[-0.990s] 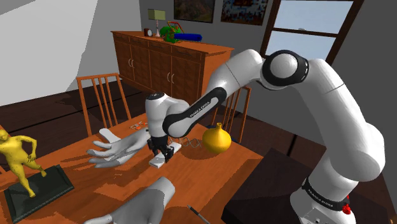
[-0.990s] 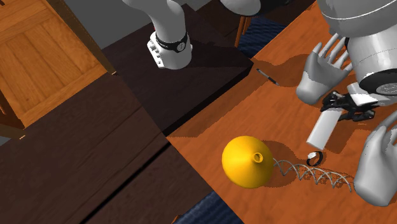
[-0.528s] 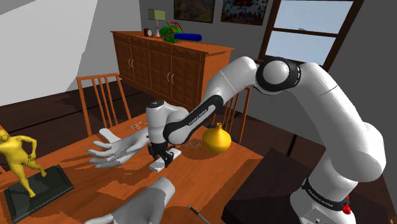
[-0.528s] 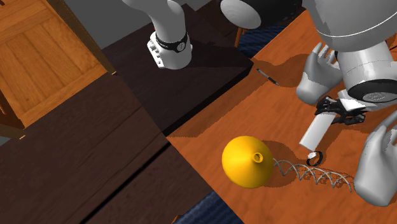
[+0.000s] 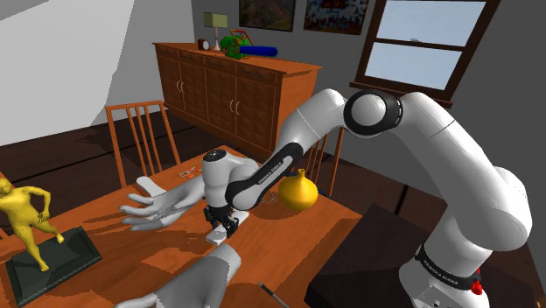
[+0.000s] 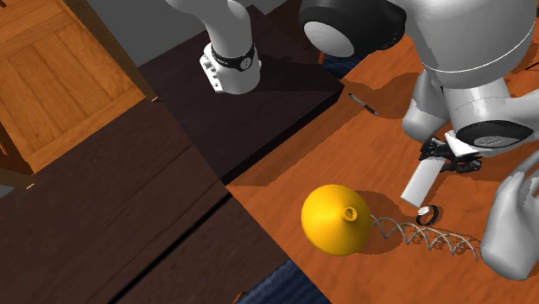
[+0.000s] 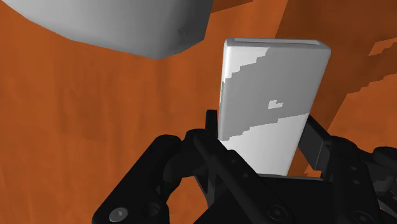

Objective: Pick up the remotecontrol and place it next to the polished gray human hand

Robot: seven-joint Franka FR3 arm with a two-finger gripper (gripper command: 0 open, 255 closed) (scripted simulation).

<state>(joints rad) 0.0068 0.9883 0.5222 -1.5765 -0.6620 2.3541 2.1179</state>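
**A:** Where is the remote (image 7: 270, 108)?

**B:** In the gripper (image 7: 262, 132). The fingers clamp its long edges near one end. It sits low over the table (image 5: 289, 241), between the far hand (image 5: 162, 207) and the near hand (image 5: 206, 278). I can't tell whether its free end touches the wood.

**A:** How will it handle?

**B:** I'd guess light and stiff, a flat white slab. Its smooth sides may slip, and held this near the end it could pivot. A hold nearer the middle would be steadier.

**A:** Fragile?

**B:** Probably not, but lay it down flat.
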